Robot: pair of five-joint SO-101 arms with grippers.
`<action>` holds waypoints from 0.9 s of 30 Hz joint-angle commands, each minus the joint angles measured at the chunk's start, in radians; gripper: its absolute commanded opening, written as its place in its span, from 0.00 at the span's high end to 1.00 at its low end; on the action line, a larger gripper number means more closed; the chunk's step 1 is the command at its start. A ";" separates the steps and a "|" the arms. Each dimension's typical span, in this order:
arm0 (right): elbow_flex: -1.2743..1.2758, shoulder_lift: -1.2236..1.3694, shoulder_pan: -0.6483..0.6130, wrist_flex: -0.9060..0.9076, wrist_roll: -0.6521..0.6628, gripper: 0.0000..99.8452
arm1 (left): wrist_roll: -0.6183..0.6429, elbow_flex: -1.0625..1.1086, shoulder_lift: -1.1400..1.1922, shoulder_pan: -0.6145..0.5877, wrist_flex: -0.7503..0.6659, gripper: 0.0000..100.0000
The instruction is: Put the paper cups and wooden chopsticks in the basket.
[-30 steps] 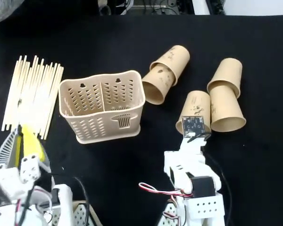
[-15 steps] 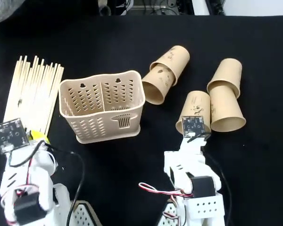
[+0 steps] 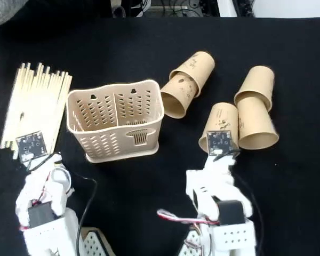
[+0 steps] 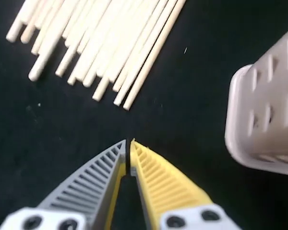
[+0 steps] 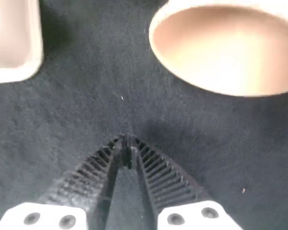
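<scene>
Hovering just short of the wooden chopsticks [image 4: 101, 43] near the counter's [image 3: 122, 181] left edge, the left end effector [image 4: 129, 145] is sitting pinched together, empty, probably staging a pickup. The right end effector [image 5: 127, 142], likewise pinched, is facing the mouth of a paper cup [image 5: 225, 48] near the basket [image 3: 116, 114].

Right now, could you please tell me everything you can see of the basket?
The basket is beige, plastic-looking and roughly rectangular, with slotted walls, a rounded rim and a wavy top edge. It stands upright on the black table, between the chopsticks and the nearest cup, which lies by its corner; contact is unclear. Nothing shows inside it.
</scene>
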 commanded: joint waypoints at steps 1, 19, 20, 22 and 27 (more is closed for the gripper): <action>-0.105 -0.088 0.012 -0.005 -0.002 0.98 | -0.009 0.024 -0.014 -0.024 -0.011 0.97; -0.243 -0.050 -0.120 -0.282 0.031 0.73 | -0.118 0.024 -0.014 -0.053 0.000 0.97; -0.248 -0.010 -0.120 -0.288 0.063 0.69 | -0.118 0.024 -0.014 -0.053 0.000 0.97; -0.257 0.111 -0.117 -0.302 0.112 0.61 | -0.118 0.024 -0.014 -0.053 -0.002 0.97; -0.407 0.504 -0.120 -0.365 0.259 0.49 | -0.118 0.024 -0.014 -0.053 -0.003 0.97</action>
